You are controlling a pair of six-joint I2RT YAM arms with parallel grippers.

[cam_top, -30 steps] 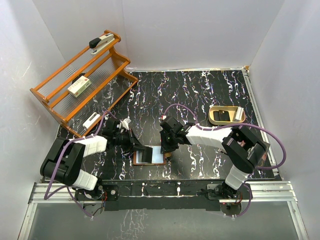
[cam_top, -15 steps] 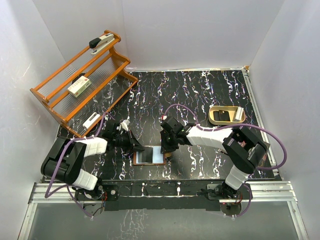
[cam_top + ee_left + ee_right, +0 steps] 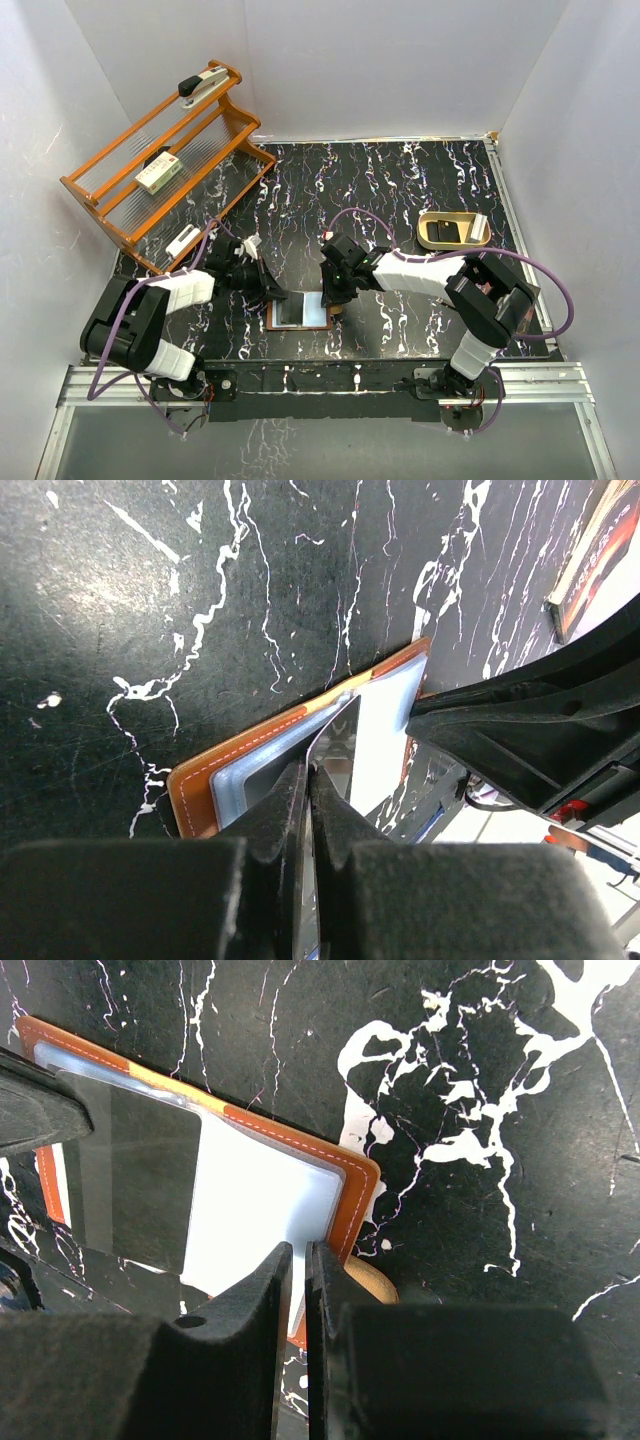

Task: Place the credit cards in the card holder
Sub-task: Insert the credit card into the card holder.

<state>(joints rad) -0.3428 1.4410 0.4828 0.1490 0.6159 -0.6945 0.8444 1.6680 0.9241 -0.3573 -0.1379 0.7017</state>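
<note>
A black marble-patterned table (image 3: 400, 190) carries a brown card holder (image 3: 312, 316), lying spread open with its pale pockets facing up. An orange wire rack (image 3: 130, 190) stands well apart from the holder, off to its far left. A tan curved object (image 3: 452, 231) sits well apart on the holder's far right side. The left gripper (image 3: 308, 770) reaches in over the holder's left half, its jaws pinched tight on a dark grey credit card (image 3: 130, 1180) slanted across the left pocket. The right gripper (image 3: 300, 1250) is at the holder's right edge beside the snap tab (image 3: 365, 1285), jaws nearly together; whether it grips the holder cannot be told.
</note>
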